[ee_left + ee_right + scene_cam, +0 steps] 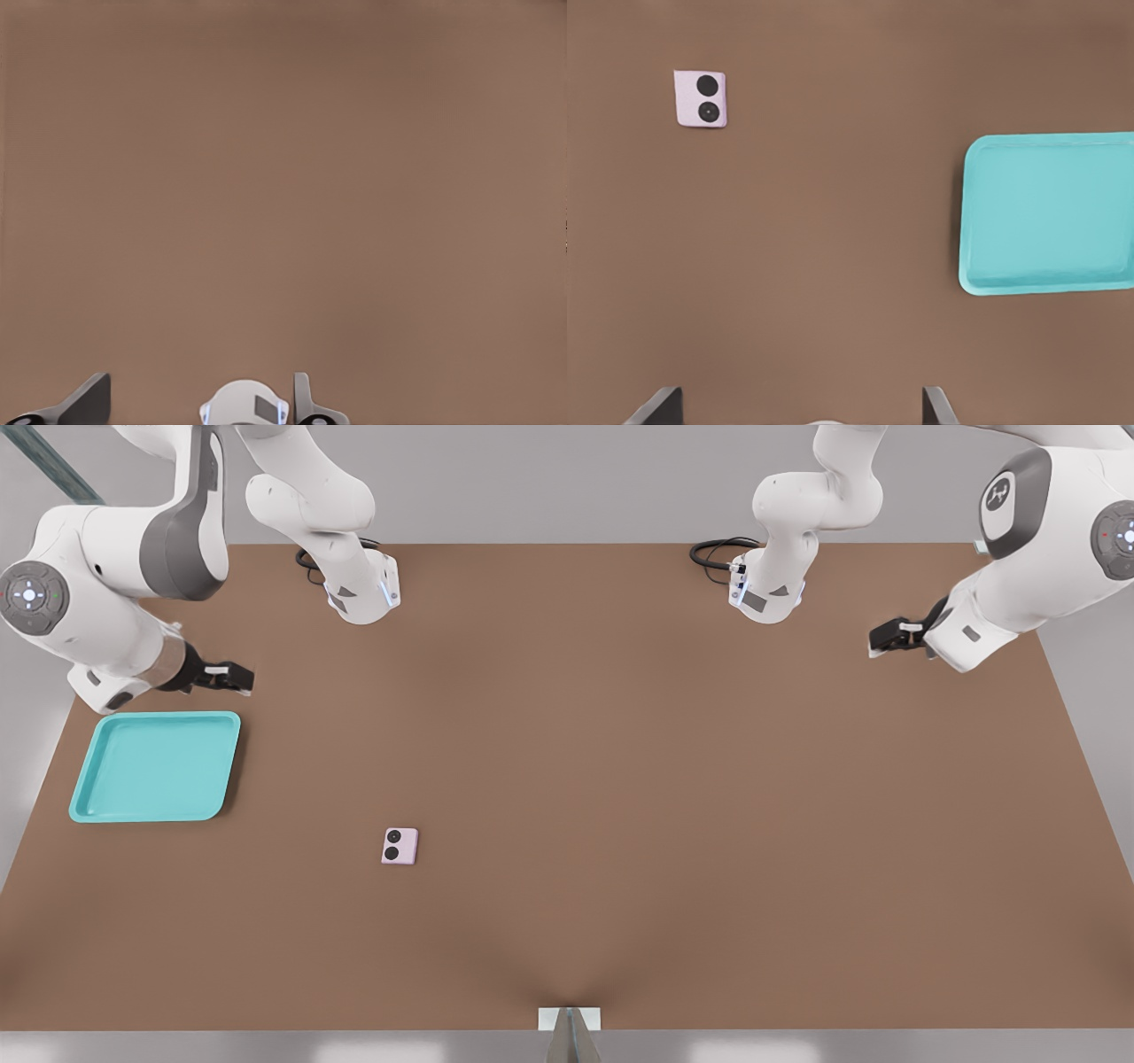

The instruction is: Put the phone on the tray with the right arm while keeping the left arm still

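1 gripper (232, 677) open above table, phone (400, 846) off tray (89, 793)

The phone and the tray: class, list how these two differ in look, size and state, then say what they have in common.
Colour: the phone is pale pink with two black round lenses; the tray is plain turquoise.
Size: the tray is several times wider than the phone.
Shape: the tray has a raised rim; the phone looks a flat slab.
Shared: both lie flat on the brown table, untouched; the gripper is open above the table beyond the tray.

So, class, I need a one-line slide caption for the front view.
Open gripper hovers beside the empty turquoise tray; pink phone lies apart on the brown table.
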